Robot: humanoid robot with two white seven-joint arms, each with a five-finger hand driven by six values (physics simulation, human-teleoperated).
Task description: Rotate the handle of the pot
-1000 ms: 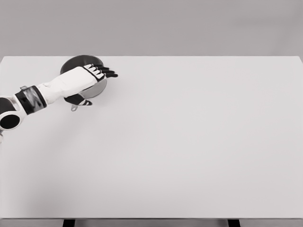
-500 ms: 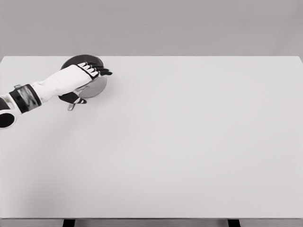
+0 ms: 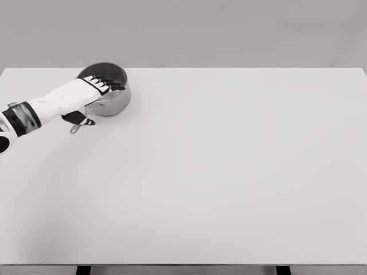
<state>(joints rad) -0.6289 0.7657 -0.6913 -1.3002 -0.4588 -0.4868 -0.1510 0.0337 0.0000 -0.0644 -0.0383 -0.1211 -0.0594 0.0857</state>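
1. The left hand (image 3: pixel 94 90) lay over the pot (image 3: pixel 112 91), with the white back of the hand turned up. Its dark fingers (image 3: pixel 112 83) reached across the rim toward 3 o'clock, over the dark inside of the pot.
2. The thumb (image 3: pixel 78 118) showed dark below the wrist, at about 7 o'clock from the pot, just beside the handle (image 3: pixel 76 128). Whether the hand had really closed on the handle I could not tell, because the palm hid the place of contact.
3. The fingers looked fairly straight, not curled, so by my judgement the hand was resting or pressing on the pot more than gripping it.
4. The pot stood on the white table (image 3: pixel 229 172) near its far left corner, at about 10 o'clock from the middle of the table.
5. The handle came out from under the hand toward 7 o'clock. Only its small end was visible, a little past the thumb.
6. The long axis of pot and handle ran from 7 o'clock to 1 o'clock, nearly along the forearm (image 3: pixel 57 102), which came in from 8 o'clock.
7. So the handle lay on the wrist side of the hand, not in front of the fingertips. I judged that a turning move would need the thumb side to push it sideways.
8. Only the left arm was near the pot. The right arm was not visible.
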